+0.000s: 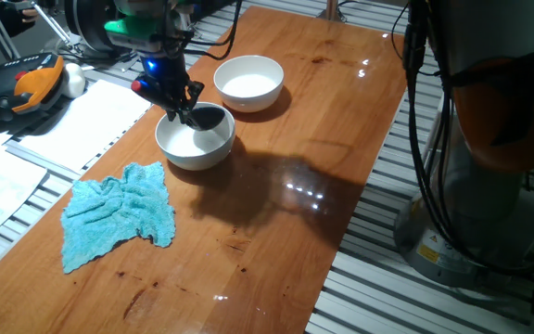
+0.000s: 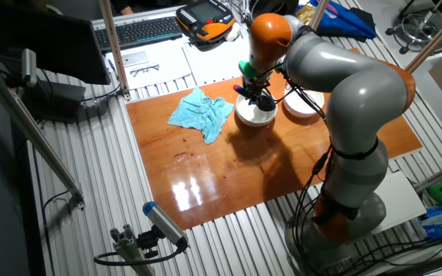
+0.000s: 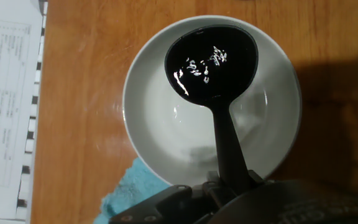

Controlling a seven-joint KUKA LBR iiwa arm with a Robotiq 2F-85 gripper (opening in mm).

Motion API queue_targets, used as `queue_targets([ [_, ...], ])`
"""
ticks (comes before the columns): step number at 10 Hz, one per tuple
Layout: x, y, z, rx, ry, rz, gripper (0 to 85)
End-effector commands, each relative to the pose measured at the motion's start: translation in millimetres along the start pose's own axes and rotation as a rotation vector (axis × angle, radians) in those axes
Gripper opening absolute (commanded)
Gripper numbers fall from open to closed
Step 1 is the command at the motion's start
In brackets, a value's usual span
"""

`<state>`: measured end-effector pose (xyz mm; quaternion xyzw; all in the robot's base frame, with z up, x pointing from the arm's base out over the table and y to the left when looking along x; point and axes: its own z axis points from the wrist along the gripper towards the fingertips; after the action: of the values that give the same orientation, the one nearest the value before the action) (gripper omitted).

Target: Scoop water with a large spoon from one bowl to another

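Note:
Two white bowls stand on the wooden table: a near bowl and a far bowl. My gripper is shut on the handle of the black large spoon. Its cup hangs level over the near bowl, at the side toward the far bowl. Glints on the liquid show water filling the cup. The near bowl's inside looks wet and glossy. The handle's tip is hidden in the gripper.
A crumpled blue cloth lies on the table beside the near bowl. Printed papers lie off the table's edge. An orange-and-black pendant rests further out. The arm's base stands beside the table.

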<state>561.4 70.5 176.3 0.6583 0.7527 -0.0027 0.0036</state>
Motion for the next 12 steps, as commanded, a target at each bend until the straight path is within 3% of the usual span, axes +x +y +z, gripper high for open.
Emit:
queue_targets([
  [1, -0.2, 0.2, 0.5, 0.007, -0.006, -0.008, 0.0],
  [4, -1.4, 0.1, 1.0, 0.077, -0.06, -0.041, 0.0],
  [7, -1.2, 0.0, 0.5, 0.1, -0.076, -0.029, 0.0],
  [12, -0.1, -0.1, -0.4, 0.117, -0.074, -0.031, 0.0],
])
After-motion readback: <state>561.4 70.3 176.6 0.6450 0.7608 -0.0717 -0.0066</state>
